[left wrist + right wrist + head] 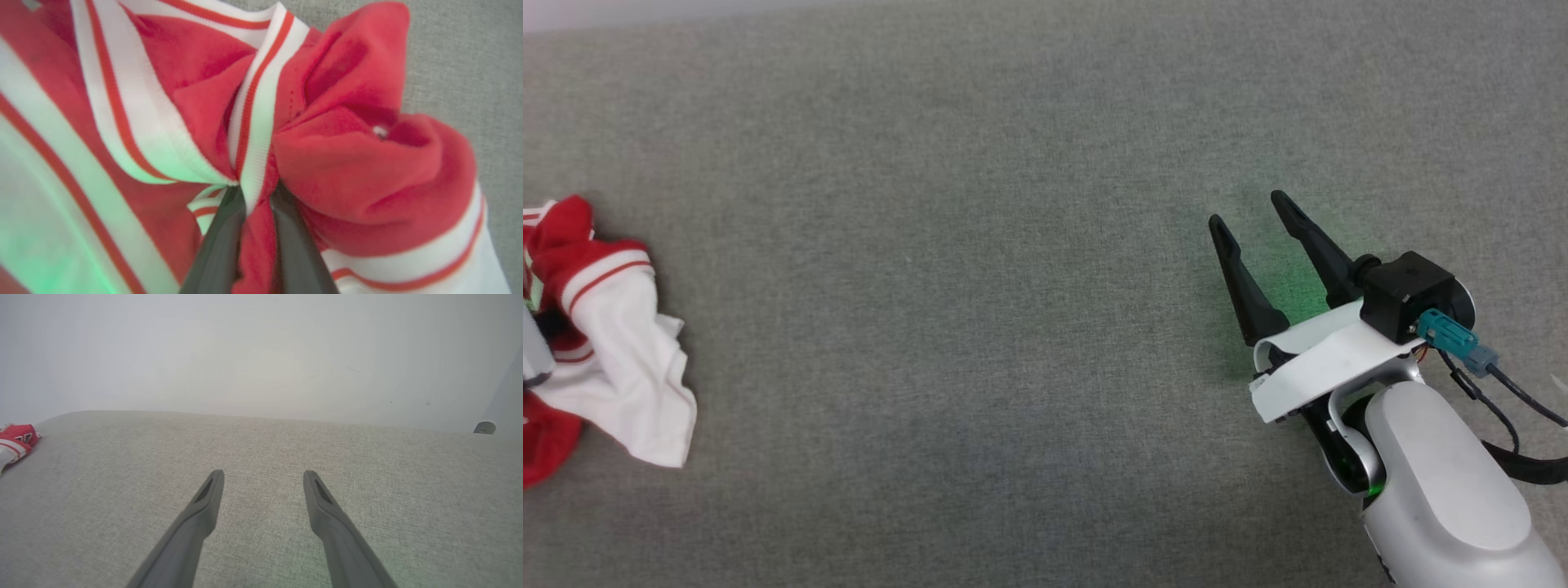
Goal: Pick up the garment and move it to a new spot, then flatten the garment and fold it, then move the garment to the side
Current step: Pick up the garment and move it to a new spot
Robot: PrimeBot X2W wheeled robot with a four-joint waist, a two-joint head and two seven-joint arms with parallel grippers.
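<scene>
The garment (613, 343) lies in a crumpled heap at the far left edge of the grey cloth surface (980, 245), on your robot's left side. You can see red cloth, a white sleeve and striped trim, all bunched up. It is not flat and it is not folded.

Your left gripper (257, 195) is right in the heap. Its two dark fingers are nearly together. A fold of red cloth, just beside the white-and-red striped trim, is pinched between them. So the left gripper has hold of the garment. You cannot tell for sure if the heap is off the surface yet. In the head view it looks like it rests there.

Your right gripper (1248, 211) is well apart from the garment, over the bare surface on the right side. Its fingers are spread wide and nothing is between them.

So I think the job is only at the start. The grab looks made, and that is all. You have yet to lift the garment and carry it to a new spot. Then you must spread it flat, fold it, and move it to the side. The middle of the surface has lots of bare room for that.
</scene>
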